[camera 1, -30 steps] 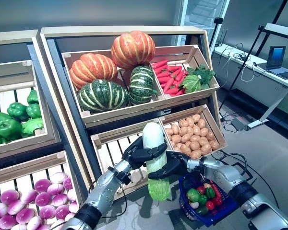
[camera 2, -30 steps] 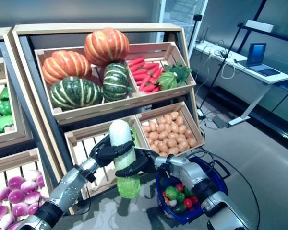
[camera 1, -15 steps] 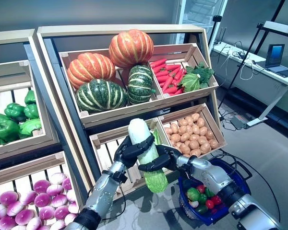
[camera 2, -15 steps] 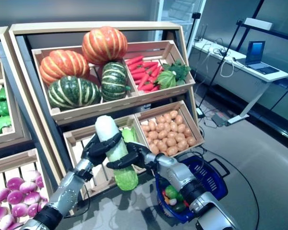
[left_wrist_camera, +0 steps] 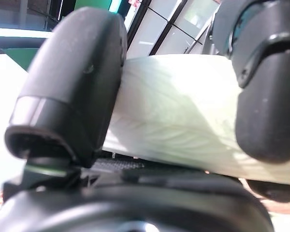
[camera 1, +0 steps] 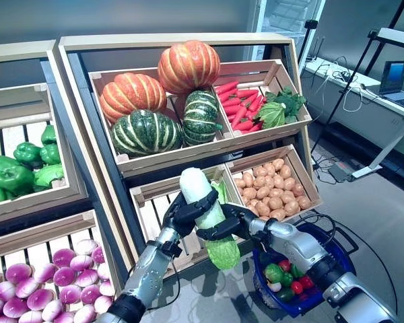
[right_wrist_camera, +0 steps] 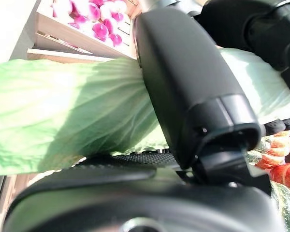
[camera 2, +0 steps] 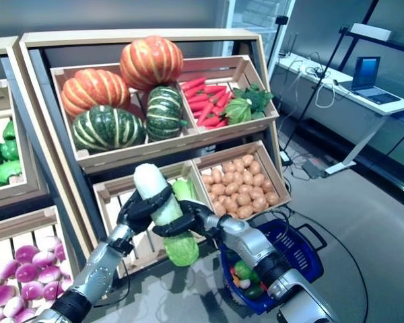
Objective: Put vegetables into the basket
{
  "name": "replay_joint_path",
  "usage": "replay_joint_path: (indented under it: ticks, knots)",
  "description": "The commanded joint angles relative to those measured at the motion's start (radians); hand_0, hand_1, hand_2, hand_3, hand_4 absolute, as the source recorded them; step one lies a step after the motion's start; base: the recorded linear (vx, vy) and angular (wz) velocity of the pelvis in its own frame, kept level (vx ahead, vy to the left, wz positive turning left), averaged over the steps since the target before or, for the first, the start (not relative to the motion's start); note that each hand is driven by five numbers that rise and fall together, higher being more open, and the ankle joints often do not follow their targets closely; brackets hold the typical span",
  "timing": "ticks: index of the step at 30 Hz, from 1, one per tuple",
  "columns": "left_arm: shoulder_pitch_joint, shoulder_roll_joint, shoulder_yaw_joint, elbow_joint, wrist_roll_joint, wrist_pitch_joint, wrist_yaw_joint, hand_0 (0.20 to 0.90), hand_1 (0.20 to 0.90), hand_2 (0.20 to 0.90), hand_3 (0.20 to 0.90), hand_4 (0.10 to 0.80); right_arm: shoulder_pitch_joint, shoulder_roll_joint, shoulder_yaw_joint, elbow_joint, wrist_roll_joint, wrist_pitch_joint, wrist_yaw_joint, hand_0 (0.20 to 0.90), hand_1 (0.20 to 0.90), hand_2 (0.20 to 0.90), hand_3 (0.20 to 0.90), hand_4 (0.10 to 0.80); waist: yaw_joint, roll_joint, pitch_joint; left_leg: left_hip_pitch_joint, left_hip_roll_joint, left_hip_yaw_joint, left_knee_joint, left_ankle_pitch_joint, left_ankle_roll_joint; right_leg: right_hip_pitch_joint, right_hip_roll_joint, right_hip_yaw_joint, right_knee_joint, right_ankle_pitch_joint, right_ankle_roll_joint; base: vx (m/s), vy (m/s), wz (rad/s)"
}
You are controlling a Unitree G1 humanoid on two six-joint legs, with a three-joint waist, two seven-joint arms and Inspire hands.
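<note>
Left eye view: my left hand (camera 1: pixel 188 214) and right hand (camera 1: pixel 223 226) stay clamped on the cabbage (camera 1: pixel 207 217), centre frame, not yet over the basket (camera 1: pixel 303 301) at lower right; transfer pending.

No text, label, number or sign can be read anywhere: the crates (camera 1: pixel 188 158), the basket (camera 1: pixel 333 286) and the laptop (camera 1: pixel 398 86) screen show no legible print.
</note>
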Motion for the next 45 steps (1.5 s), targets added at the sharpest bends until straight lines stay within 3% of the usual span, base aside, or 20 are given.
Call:
replay_joint_path:
  ticks: [1,3,4,9,14,22,26,29,32,35,36,38,41,45]
  knots:
    - [-0.176,-0.100,-0.070,-0.174,0.071,-0.104,-0.067,0.300,0.300,0.300,0.300,0.400,-0.177,0.034,-0.017,-0.009,-0.029,-0.093,0.018,0.300,0.300,0.300,0.300,0.400,-0.006,-0.010,-0.017,-0.002,-0.044,-0.010,0.001,-0.088,0.049,0.026,-0.005,0.020,0.002,-0.030,-0.073,0.000,0.000,0.00]
    - [-0.177,-0.091,-0.062,-0.179,0.103,-0.099,-0.030,0.314,0.314,0.314,0.314,0.409,-0.165,0.017,-0.032,-0.022,-0.033,-0.110,0.006,0.300,0.300,0.300,0.300,0.400,-0.011,-0.009,-0.016,-0.002,-0.044,-0.009,0.001,-0.088,0.049,0.025,-0.004,0.024,0.002,-0.029,-0.073,0.000,0.000,0.00]
    - [-0.176,-0.084,-0.056,-0.182,0.124,-0.087,-0.017,0.900,0.900,0.900,0.900,0.800,-0.155,0.004,-0.045,-0.033,-0.031,-0.121,-0.001,0.300,0.300,0.300,0.300,0.400,-0.014,-0.009,-0.014,-0.001,-0.044,-0.007,0.001,-0.088,0.049,0.024,-0.004,0.028,0.002,-0.027,-0.072,-0.010,0.006,-0.04]
    - [-0.137,-0.031,-0.007,-0.194,0.216,-0.082,0.004,0.900,0.900,0.900,0.900,0.800,-0.053,-0.077,-0.143,-0.104,-0.036,-0.161,-0.024,0.300,0.300,0.300,0.300,0.400,-0.032,-0.003,-0.015,0.001,-0.041,0.012,0.001,-0.090,0.050,0.018,-0.003,0.040,0.002,-0.024,-0.066,-0.005,0.013,-0.06]
    - [-0.086,0.064,0.109,-0.188,0.328,-0.084,0.046,0.900,0.900,0.900,0.900,0.800,0.133,-0.177,-0.294,-0.153,-0.084,-0.215,-0.016,0.300,0.300,0.300,0.300,0.400,-0.064,0.007,-0.009,0.004,-0.035,0.044,0.001,-0.089,0.052,0.009,0.000,0.063,0.002,-0.018,-0.059,-0.010,0.021,-0.11]
    - [-0.046,0.193,0.278,-0.117,0.404,-0.094,0.085,0.900,0.900,0.900,0.900,0.800,0.306,-0.265,-0.456,-0.051,-0.122,-0.239,-0.018,0.300,0.300,0.300,0.300,0.400,-0.101,0.015,-0.007,0.014,-0.031,0.081,0.001,-0.090,0.050,0.006,0.006,0.088,0.002,-0.018,-0.054,0.017,0.010,-0.14]
    - [-0.067,0.233,0.337,-0.049,0.456,-0.137,0.215,0.900,0.900,0.900,0.900,0.800,0.317,-0.296,-0.493,0.016,-0.119,-0.251,-0.061,0.300,0.300,0.300,0.300,0.400,-0.110,0.019,-0.003,0.016,-0.032,0.087,0.001,-0.091,0.049,0.005,0.008,0.098,0.002,-0.019,-0.054,0.022,0.001,-0.14]
    - [-0.106,0.266,0.368,0.013,0.702,-0.193,0.440,0.900,0.900,0.900,0.900,0.800,0.302,-0.300,-0.516,0.077,-0.074,-0.271,-0.115,0.300,0.300,0.300,0.300,0.400,-0.117,0.024,-0.001,0.020,-0.034,0.088,0.001,-0.092,0.047,0.007,0.010,0.105,0.002,-0.024,-0.056,0.047,-0.008,-0.12]
    - [-0.146,0.346,0.329,0.031,1.021,-0.189,0.586,0.900,0.900,0.900,0.900,0.800,0.293,-0.278,-0.538,0.105,0.045,-0.286,-0.174,0.300,0.300,0.300,0.300,0.400,-0.121,0.035,0.006,0.021,-0.035,0.090,0.001,-0.090,0.047,0.007,0.010,0.108,0.002,-0.026,-0.057,0.047,-0.006,-0.12]
    - [-0.226,0.409,0.257,0.070,1.159,-0.180,0.659,0.900,0.900,0.900,0.900,0.800,0.239,-0.263,-0.543,0.158,0.176,-0.298,-0.221,0.300,0.300,0.300,0.300,0.400,-0.123,0.055,0.023,0.001,-0.037,0.094,0.010,-0.078,0.045,-0.036,0.005,0.108,0.062,-0.054,-0.065,-0.054,0.007,0.00]
    - [-0.340,0.447,0.161,0.123,1.285,-0.176,0.731,0.900,0.900,0.900,0.900,0.800,0.126,-0.266,-0.525,0.254,0.242,-0.328,-0.252,0.300,0.300,0.300,0.300,0.400,-0.123,0.069,0.066,-0.100,-0.032,0.083,0.166,-0.121,0.039,-0.128,-0.019,0.106,0.196,-0.104,-0.078,-0.288,0.032,-0.02]
    - [-0.489,0.504,0.031,0.177,1.382,-0.168,0.810,0.900,0.900,0.900,0.900,0.800,-0.030,-0.288,-0.501,0.370,0.309,-0.348,-0.255,0.300,0.300,0.300,0.300,0.400,-0.129,0.085,0.152,-0.231,-0.013,0.083,0.376,-0.201,0.036,-0.255,-0.059,0.112,0.381,-0.172,-0.092,-0.373,0.046,0.02]
    - [-0.611,0.577,-0.092,0.180,1.493,-0.139,0.874,0.900,0.900,0.900,0.900,0.800,-0.150,-0.314,-0.477,0.472,0.376,-0.364,-0.250,0.300,0.300,0.300,0.300,0.400,-0.130,0.093,0.240,-0.380,0.005,0.087,0.598,-0.294,0.052,-0.414,-0.109,0.133,0.622,-0.248,-0.113,-0.236,0.032,-0.07]
    - [-0.765,0.618,-0.228,0.213,1.536,-0.094,0.883,0.900,0.900,0.900,0.900,0.800,-0.290,-0.341,-0.466,0.585,0.453,-0.353,-0.277,0.300,0.300,0.300,0.300,0.400,-0.130,0.104,0.284,-0.529,0.010,0.088,0.764,-0.360,0.070,-0.569,-0.150,0.152,0.807,-0.303,-0.120,-0.139,0.016,-0.03]
